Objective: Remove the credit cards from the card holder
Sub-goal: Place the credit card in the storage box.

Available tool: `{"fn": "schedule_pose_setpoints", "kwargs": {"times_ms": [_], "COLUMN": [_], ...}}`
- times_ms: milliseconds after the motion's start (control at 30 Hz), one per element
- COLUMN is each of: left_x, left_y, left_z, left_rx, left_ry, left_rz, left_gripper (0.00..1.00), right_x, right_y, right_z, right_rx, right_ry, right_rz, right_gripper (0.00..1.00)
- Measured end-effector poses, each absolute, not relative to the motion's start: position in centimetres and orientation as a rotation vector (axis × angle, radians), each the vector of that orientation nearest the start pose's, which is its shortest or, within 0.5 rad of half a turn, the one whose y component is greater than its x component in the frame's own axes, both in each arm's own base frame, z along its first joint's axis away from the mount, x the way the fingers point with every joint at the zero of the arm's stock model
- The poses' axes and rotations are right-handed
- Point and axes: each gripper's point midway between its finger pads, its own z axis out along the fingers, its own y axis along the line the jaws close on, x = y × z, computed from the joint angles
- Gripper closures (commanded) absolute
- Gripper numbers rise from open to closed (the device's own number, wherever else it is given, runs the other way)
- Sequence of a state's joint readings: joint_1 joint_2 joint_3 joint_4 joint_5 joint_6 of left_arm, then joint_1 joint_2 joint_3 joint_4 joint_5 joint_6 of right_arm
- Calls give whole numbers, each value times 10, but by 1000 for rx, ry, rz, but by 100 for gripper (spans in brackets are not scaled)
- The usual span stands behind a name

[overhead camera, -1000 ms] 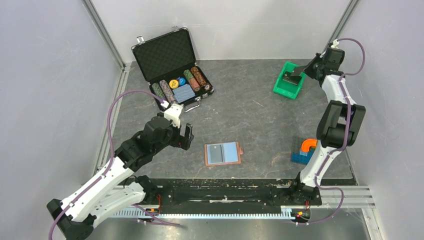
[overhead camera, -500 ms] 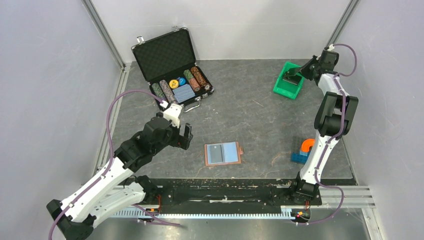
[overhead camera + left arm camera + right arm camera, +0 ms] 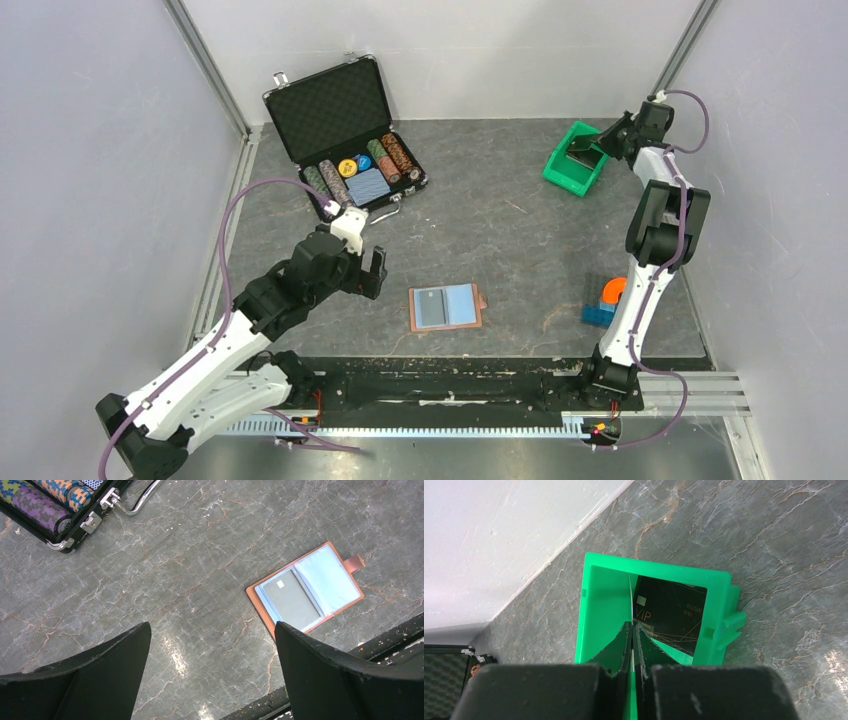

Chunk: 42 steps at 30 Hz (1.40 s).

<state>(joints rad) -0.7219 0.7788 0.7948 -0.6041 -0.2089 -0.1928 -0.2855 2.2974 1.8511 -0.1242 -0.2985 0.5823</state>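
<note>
The brown card holder [image 3: 470, 322] [image 3: 352, 597] lies open near the table's front, blue lining up. One dark grey credit card [image 3: 433, 307] [image 3: 291, 599] sits in its left half. My left gripper [image 3: 376, 273] [image 3: 212, 630] hangs open just left of the holder, with only bare table between its fingers. At the back right, my right gripper [image 3: 590, 150] [image 3: 632, 625] is shut on a thin credit card [image 3: 630, 597] seen edge-on. It holds it inside the green bin [image 3: 560, 175] [image 3: 604, 595]. A black card marked VIP [image 3: 674, 615] lies on the bin's floor.
An open black case of poker chips [image 3: 345, 130] [image 3: 50, 510] stands at the back left. A blue block with an orange piece [image 3: 607, 300] sits beside the right arm at the front right. A black rail [image 3: 450, 380] runs along the table's near edge.
The right arm has folded in and brought its gripper with the card down into the green bin. The left arm has barely shifted.
</note>
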Motion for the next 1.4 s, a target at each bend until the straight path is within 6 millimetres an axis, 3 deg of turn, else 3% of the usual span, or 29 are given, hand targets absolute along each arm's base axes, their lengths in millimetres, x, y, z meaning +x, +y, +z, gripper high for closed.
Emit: {"fn": "schedule_pose_setpoints", "kwargs": {"times_ms": [200,567,1067,1233,1400], "left_x": [214,214,215,215,209], "left_y": [-150,-150,-150,-152,-150], "left_z": [190,189,188,181,170], "left_rx": [450,450,451,428,370], "left_ry": [2121,2122,2129,2162,2230], "left_rz": [-302,-302,-297,-298,-303], "left_gripper": [0,0,0,0,0], "right_x": [618,623,612,596,558], "right_y": [-106,-109,-133,-128,-93], "right_z": [102,109,110,135,173], "right_rx": [747,761,809,795,720], "right_ry": [2017,1976,1984,1986,1996], "right_rz": [491,488,419,412,425], "right_gripper": [100,80,66,65,64]}}
